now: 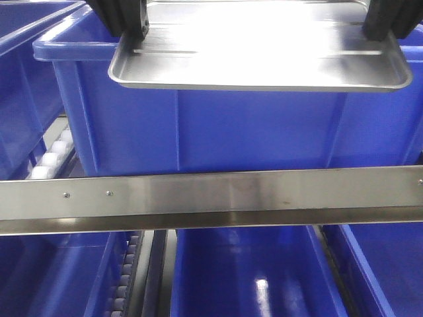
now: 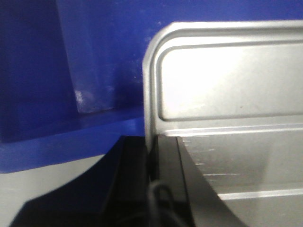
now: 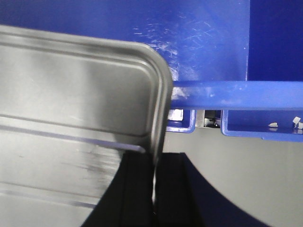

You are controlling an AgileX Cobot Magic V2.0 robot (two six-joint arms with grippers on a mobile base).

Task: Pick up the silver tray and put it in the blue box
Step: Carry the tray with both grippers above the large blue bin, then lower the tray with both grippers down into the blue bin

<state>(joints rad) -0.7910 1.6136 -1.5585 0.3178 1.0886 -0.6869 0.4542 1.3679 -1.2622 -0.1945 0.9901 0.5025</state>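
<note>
Silver tray: we hold it above the blue box, left gripper pinching its left rim, right gripper its right rim; apparently clear of the box.

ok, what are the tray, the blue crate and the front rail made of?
Silver tray: metal, probably stainless steel or aluminium. It is polished, with strong glare, pressed ridges and a rolled rim.
Blue box: looks like moulded plastic, with uniform colour, a thick rolled rim and whitish scuffs inside.
Front rail: brushed sheet metal, with a soft streaky sheen and small fasteners.
</note>
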